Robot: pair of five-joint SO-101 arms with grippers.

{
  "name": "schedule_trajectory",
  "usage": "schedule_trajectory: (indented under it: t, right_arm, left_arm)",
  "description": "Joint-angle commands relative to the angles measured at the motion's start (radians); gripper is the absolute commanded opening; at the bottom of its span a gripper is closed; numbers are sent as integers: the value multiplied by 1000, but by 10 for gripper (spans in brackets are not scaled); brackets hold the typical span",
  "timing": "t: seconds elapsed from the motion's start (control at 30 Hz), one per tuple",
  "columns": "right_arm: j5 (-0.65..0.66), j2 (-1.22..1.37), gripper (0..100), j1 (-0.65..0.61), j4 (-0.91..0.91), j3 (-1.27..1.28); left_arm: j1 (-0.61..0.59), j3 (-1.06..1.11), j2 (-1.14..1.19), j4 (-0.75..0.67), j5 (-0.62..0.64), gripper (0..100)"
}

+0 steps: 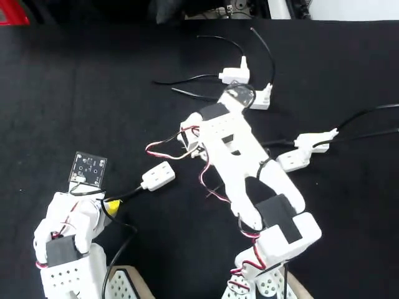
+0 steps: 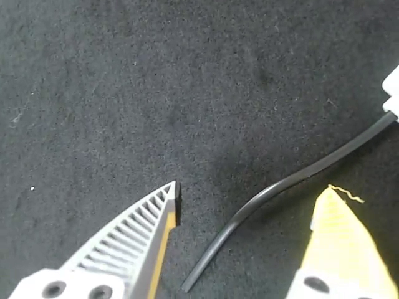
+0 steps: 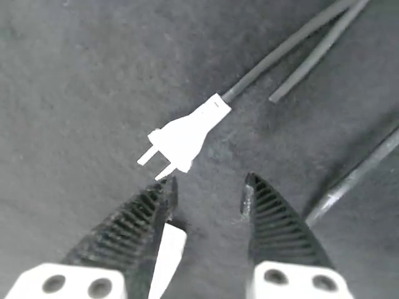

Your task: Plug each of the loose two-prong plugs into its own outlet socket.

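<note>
A white two-prong plug [image 3: 184, 137] on a dark cable lies flat on the black cloth, just beyond my right gripper [image 3: 206, 190]. That gripper is open with nothing between its fingers. From above, the right arm stretches to the far middle of the table, its gripper [image 1: 239, 94] short of two white plug pieces [image 1: 234, 75] [image 1: 262, 98]. My left gripper [image 2: 249, 196] is open and low over the cloth at the near left. A black cable [image 2: 280, 187] runs between its fingers, untouched. That cable leads to a white outlet socket [image 1: 158, 176].
Another white socket block [image 1: 293, 159] and a white plug [image 1: 315, 140] with black cables lie at the right. Thin black cables [image 1: 187, 80] curl at the far middle. The table [image 1: 75, 81] is covered in black cloth, with open room at the far left.
</note>
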Motion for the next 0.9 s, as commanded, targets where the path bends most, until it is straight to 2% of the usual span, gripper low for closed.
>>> schedule_trajectory:
  t: [0.0,0.2,0.5,0.67,0.73,0.8,0.87]
  right_arm:
    - [-41,47,175,15,-114,15]
    - [-124,151,174,34,-203,1]
    - [-129,194,168,54,-250,-2]
    - [-117,182,8,72,-252,-5]
    - [-115,159,32,72,-250,2]
    - [-104,137,9,72,-224,4]
    - [-51,108,12,68,-175,1]
  left_arm:
    - [16,-7,-5,6,-6,336]
    - [16,-7,-5,6,-6,336]
    - [16,-5,-5,6,-6,336]
    - [15,-5,-5,6,-6,336]
    - [16,-5,-5,6,-6,336]
    - [16,-5,-5,6,-6,336]
    - [16,-5,-5,6,-6,336]
